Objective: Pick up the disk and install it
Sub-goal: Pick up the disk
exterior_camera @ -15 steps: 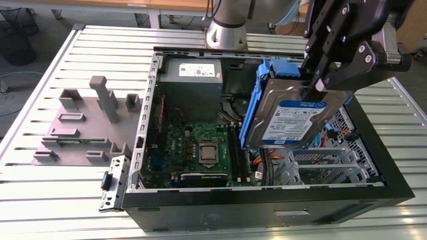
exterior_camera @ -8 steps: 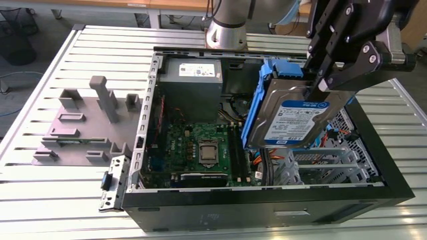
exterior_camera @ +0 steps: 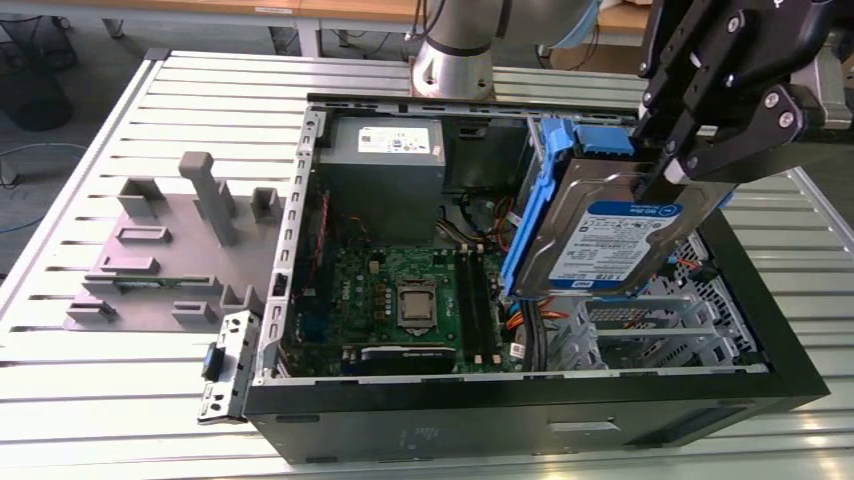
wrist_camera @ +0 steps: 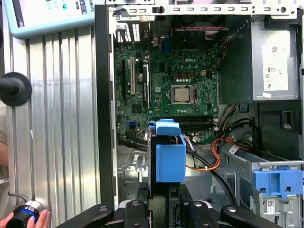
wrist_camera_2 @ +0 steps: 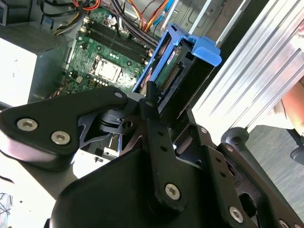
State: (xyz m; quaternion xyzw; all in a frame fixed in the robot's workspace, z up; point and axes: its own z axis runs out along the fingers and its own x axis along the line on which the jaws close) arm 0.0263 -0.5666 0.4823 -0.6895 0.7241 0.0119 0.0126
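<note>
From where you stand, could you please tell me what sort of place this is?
Probably a robotics lab for computer assembly: an open computer case lies on a slatted metal table, a grey fixture sits beside it, and the gripper holds the disk above the case.

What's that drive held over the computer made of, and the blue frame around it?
The disk looks like bare silver metal, from its dull grey sheen, with a printed label stuck on, probably paper or film. The blue carrier looks like moulded plastic: even bright colour, soft matte surface.

Silver disk (exterior_camera: 603, 238) in blue carrier, tilted, aloft over open case.
</note>
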